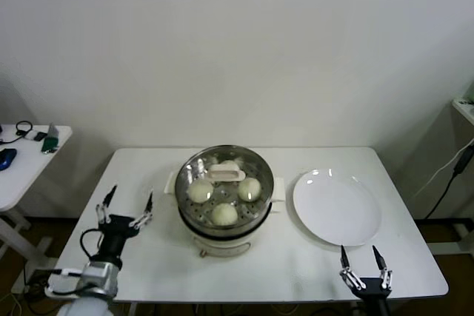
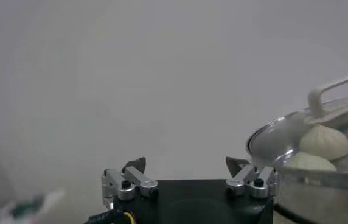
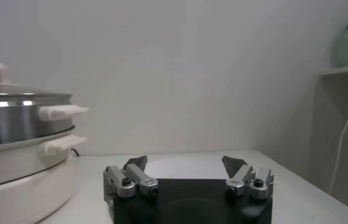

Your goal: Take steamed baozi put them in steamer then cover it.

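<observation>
Table: a white table [image 1: 148, 257] with a flat top stands against a pale wall.
Middle of the table: the steamer [image 1: 194, 216] sits here, a shiny metal pot on a cream-white base that rests on the table top.
Right of the steamer: a flat white round plate [image 1: 337, 207] lies on the table, just beside the steamer but not touching it.
Plate: nothing is on it.
Left part of the table: bare white top.
Front part of the table: bare white top.
Side table: a smaller white table [image 1: 22, 164] stands apart on the left, with a few small dark things on it, too small to tell.
</observation>
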### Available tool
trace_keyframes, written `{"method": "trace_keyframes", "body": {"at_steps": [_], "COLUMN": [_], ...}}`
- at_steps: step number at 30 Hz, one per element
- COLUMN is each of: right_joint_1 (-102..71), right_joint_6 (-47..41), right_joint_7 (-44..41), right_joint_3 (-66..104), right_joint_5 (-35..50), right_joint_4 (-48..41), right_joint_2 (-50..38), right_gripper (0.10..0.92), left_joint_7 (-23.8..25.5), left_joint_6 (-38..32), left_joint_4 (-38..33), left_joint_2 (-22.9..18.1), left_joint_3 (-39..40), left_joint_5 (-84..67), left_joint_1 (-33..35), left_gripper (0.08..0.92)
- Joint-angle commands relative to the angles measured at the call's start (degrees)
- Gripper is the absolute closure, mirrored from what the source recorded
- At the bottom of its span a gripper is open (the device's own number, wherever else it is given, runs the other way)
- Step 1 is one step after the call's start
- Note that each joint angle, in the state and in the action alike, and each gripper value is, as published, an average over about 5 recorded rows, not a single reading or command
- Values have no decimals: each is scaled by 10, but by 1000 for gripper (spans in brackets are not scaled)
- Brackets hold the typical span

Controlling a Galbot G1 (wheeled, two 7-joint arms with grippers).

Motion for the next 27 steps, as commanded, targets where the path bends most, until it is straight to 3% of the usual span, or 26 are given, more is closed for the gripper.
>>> {"method": "trace_keyframes", "body": {"at_steps": [1,7,27], "right_joint_1": [-2,-1,-2], "right_joint_6": [-4,-5,3], "right_joint_7": [-3,-5,-4], "right_joint_3": [-6,-8,-8], "right_joint_5": [-2,-1,3], "right_joint_4": [0,-1,3], "right_joint_2": [-3,-9,-15], "right_gripper": [203,203,203], "left_joint_7": [31,39,54], "left_joint_6": [-171,-194,-202], "left_joint_4": [125,153,140], "left_joint_2": [-17,-27,-36], "left_joint_3": [-28,-6,12], "left_joint_5": [-190,-167,-150], "left_joint_1": [44,49,65], "left_gripper": [177,177,177]}}
